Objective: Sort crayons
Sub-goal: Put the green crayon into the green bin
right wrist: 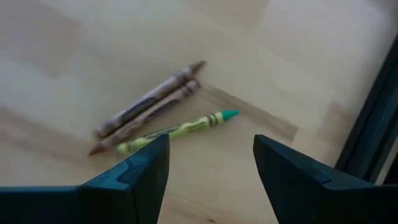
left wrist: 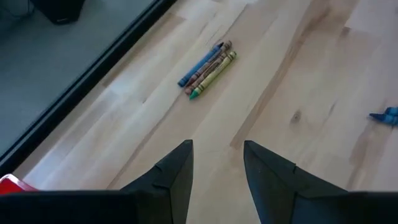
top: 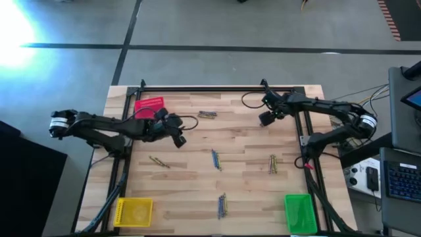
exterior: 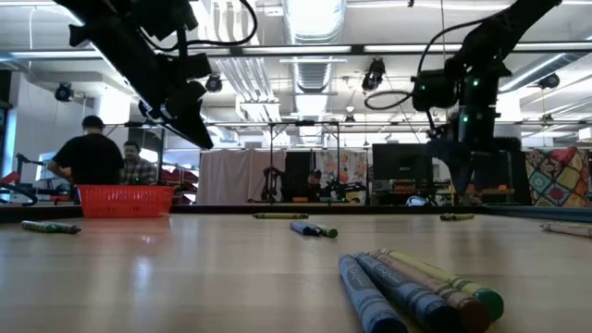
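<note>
Crayons lie on the wooden table in small clusters: one near the far edge (top: 208, 114), one left of centre (top: 159, 162), a blue one in the middle (top: 215, 158), one to the right (top: 273, 164) and one near the front (top: 222, 206). My left gripper (top: 180, 139) hangs open above the table beside the red bin (top: 150, 106). Its wrist view shows a blue, a brown and a green crayon (left wrist: 208, 68) lying side by side some way ahead of the gripper (left wrist: 217, 155). My right gripper (top: 265, 120) hangs open at the far right. Two brown crayons and a green one (right wrist: 158, 109) lie on the wood just beyond the gripper (right wrist: 211, 155).
A yellow bin (top: 133, 212) stands at the near left corner and a green bin (top: 299, 212) at the near right. A black rail (top: 217, 88) frames the table. People show in the room beyond the table in the low view (exterior: 92, 157).
</note>
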Robot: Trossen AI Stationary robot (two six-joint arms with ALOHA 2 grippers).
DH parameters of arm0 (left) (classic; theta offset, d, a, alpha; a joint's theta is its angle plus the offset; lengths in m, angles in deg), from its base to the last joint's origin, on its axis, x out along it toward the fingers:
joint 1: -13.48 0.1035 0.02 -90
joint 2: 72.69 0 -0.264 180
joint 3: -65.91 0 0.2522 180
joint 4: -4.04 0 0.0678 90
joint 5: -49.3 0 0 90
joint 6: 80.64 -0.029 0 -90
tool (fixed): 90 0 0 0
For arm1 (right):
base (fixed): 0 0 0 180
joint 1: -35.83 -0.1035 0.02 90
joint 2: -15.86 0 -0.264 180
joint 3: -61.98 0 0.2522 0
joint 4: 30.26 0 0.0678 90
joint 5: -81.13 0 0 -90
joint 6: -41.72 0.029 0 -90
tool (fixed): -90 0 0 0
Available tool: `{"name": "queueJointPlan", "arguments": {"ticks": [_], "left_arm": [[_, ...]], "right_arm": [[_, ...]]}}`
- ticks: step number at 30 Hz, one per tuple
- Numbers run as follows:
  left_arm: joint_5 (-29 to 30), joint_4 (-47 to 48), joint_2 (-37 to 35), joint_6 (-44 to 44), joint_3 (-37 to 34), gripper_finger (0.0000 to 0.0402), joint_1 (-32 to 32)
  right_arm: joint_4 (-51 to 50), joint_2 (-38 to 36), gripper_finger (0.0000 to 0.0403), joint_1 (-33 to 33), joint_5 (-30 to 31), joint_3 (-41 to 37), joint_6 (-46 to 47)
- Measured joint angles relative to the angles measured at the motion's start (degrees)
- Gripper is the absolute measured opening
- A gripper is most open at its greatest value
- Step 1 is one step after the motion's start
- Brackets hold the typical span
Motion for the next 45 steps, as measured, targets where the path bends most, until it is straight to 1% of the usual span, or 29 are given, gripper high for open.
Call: {"name": "queueJointPlan", "arguments": {"ticks": [4, 10, 15, 19, 23, 27, 31, 34, 37, 39, 41, 45], "left_arm": [[-0.4, 0.6, 2.5, 0.4, 1.3, 0.0126, 0.0], [-4.7, 1.2, 6.7, 0.0, 4.0, 0.0126, 0.0], [-6.0, 4.6, 10.0, -0.5, 6.3, 0.0126, -0.3], [-6.1, 6.5, 12.4, -1.0, 7.7, 0.0126, -0.3], [-6.1, 6.6, 14.0, -1.1, 8.2, 0.0126, -0.3], [-6.0, 6.7, 15.0, -1.1, 8.1, 0.0126, -0.3], [-6.0, 6.7, 15.3, -1.1, 7.7, 0.0126, -0.3], [-5.9, 6.5, 15.3, -1.1, 7.7, 0.0126, -0.3], [-5.8, 6.2, 15.2, -1.1, 7.7, 0.0126, -0.3], [-5.8, 6.1, 15.2, -1.1, 7.8, 0.0126, -0.3], [-5.9, 6.1, 15.2, -1.1, 8.1, 0.0126, -0.3], [-5.9, 6.0, 15.1, -0.4, 8.2, 0.0126, -0.4]], "right_arm": [[0.3, 4.5, 0.0224, 2.0, 0.0, 0.0, 6.4], [5.3, 11.2, 0.0224, 3.9, -0.2, 0.1, 11.1], [6.3, 13.9, 0.0223, 3.9, -0.2, 0.5, 12.1], [4.6, 14.6, 0.0218, 3.9, -0.4, 0.5, 13.4], [2.9, 12.5, 0.0206, 3.4, 0.2, 0.5, 13.0], [-0.2, 7.5, 0.0201, 3.1, -0.2, -0.3, 8.7], [0.5, 0.4, 0.0200, 2.2, -1.2, 0.1, -0.6], [-0.1, -3.4, 0.0200, 1.6, -4.8, 0.0, -5.8], [-1.6, -5.0, 0.0200, 0.7, -11.3, 0.1, -10.5], [-3.1, -5.2, 0.0200, -0.9, -15.0, -0.5, -12.1], [-5.0, -5.2, 0.0200, -3.7, -17.1, -1.4, -13.2], [-7.4, -5.1, 0.0200, -11.7, -16.9, -4.5, -12.9]]}}
